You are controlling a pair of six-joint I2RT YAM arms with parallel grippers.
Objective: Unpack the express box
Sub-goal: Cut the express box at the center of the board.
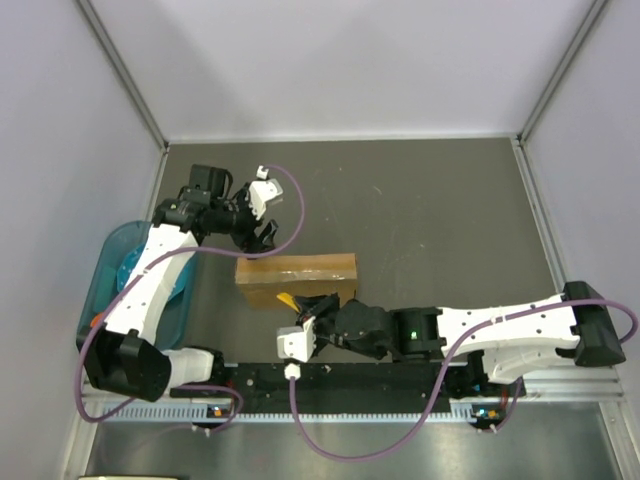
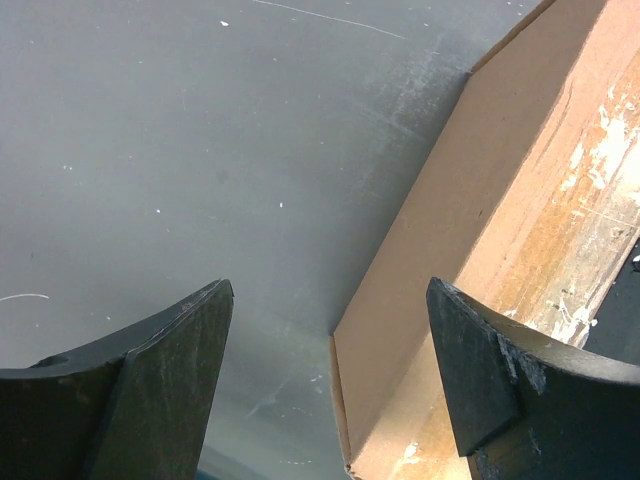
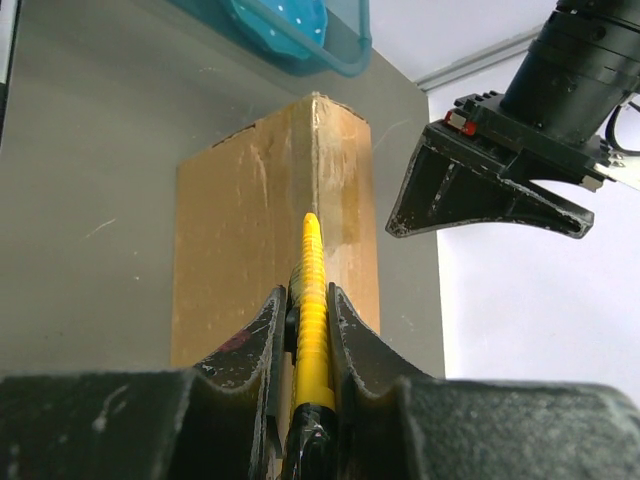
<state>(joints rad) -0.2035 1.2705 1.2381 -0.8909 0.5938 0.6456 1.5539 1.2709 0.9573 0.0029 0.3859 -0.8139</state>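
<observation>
The express box [image 1: 296, 280], plain brown cardboard with a taped seam, stands upright on the dark table in front of both arms. My left gripper [image 1: 262, 235] hovers at the box's far left corner, and in the left wrist view its jaws [image 2: 330, 285] stand wide open, with the corner of the box [image 2: 520, 200] between them and untouched. My right gripper [image 1: 305, 312] is at the box's near edge, shut on a yellow utility knife [image 3: 312, 290]. The knife's tip points along the top edge of the box [image 3: 240, 250].
A blue plastic bin [image 1: 105, 290] stands at the left table edge beside the left arm, and shows again behind the box as the blue bin [image 3: 290, 30]. In the right wrist view the left gripper's black finger [image 3: 480, 190] hangs to the right of the box. Grey walls enclose the table.
</observation>
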